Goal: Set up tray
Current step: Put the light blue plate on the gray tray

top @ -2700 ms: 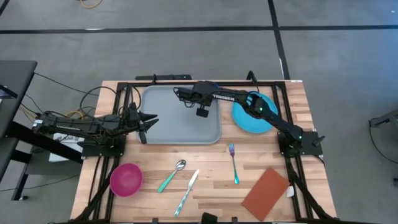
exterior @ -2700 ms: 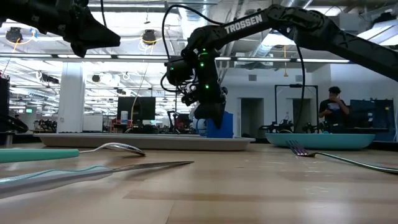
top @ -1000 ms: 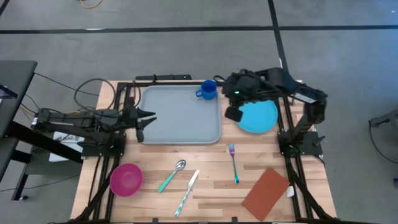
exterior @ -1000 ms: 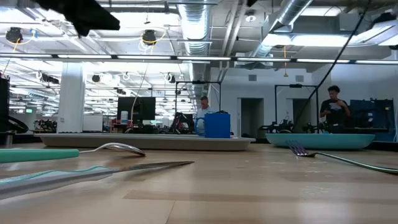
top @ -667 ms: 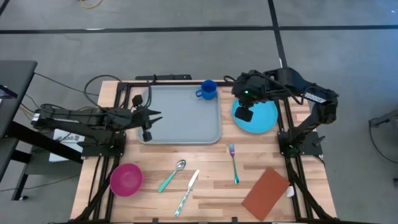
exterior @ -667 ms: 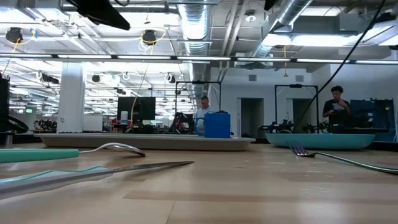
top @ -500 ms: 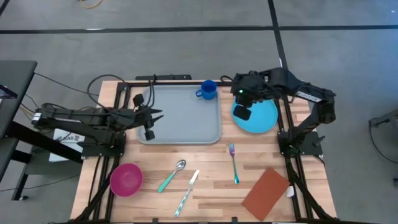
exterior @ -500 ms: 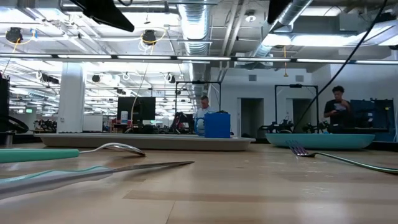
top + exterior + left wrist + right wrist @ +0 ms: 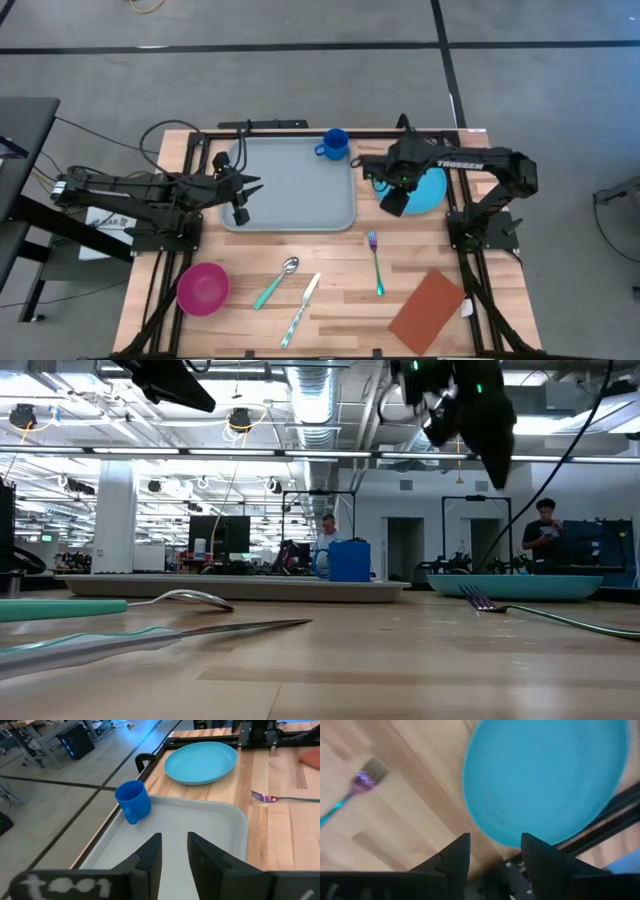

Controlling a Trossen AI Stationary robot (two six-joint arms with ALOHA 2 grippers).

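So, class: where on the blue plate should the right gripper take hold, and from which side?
Probably the rim of the blue plate, from above at its tray-facing edge. It lies flat on the table, leaving only the thin raised edge, and the open right gripper hovers there.

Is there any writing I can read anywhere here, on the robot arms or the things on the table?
"TROSSEN": white letters along the right arm, seen from above.
A white marking at the near edge of the left wrist view: too blurred to read.
A white label on the left arm near its base: too small to read.
No writing shows on the tray, cup, plate, bowl, cutlery or napkin.
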